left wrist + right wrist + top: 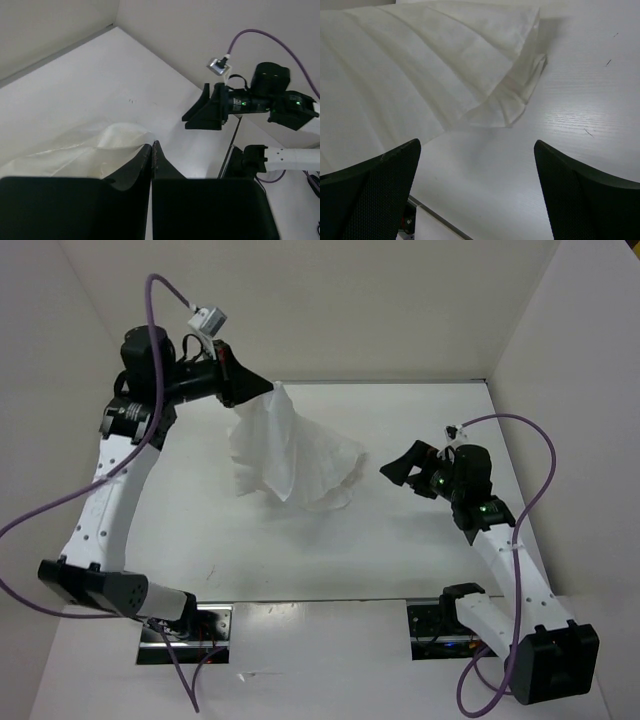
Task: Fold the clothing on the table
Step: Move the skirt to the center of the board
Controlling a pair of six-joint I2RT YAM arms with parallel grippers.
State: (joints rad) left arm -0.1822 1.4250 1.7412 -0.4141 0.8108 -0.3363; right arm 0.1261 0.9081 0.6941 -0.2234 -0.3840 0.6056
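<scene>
text: none readable | labels: none | signs: none

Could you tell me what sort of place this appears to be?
Likely a robotics lab cell: a white table boxed by white walls, left arm and right arm bolted at its edge.

The left arm (108, 480) is raised, fingers (131, 172) pinched together — the right arm (503, 552) low, fingers (375, 187) wide apart.

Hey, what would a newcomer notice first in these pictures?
A wrinkled white fabric garment hangs in a peak from the black left claw, shut on its top over the white tabletop, a little left of its middle. The black right claw hovers open right of the cloth's lower edge, apart from it.
</scene>
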